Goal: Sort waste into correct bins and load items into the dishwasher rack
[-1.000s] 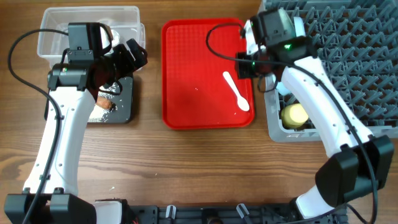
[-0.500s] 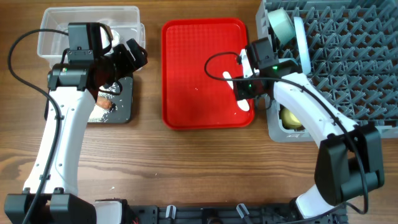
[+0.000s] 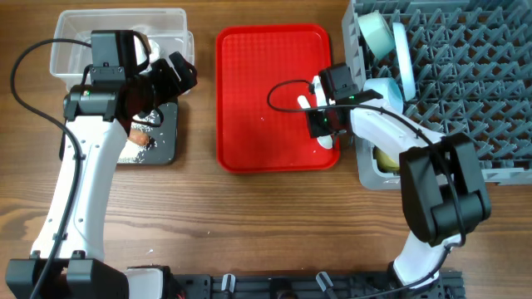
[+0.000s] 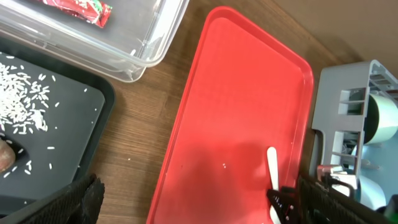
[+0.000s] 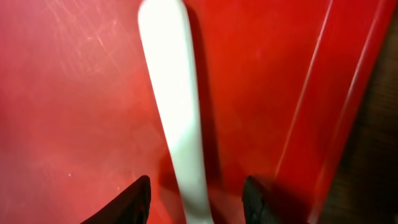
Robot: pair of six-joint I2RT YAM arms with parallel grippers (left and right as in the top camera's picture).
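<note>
The white spoon [image 5: 177,124] lies on the red tray [image 3: 258,91], close to its right rim, with its long axis running near to far. The right jaws stand astride its shaft, parted, with a gap seen on either side, so nothing is grasped yet. The left jaws, spread wide, are well off to the left by the black tray [image 3: 166,124]. Room is judged tight on the right, where the rim rises and the dishwasher rack [image 3: 465,75] stands just beyond.
</note>
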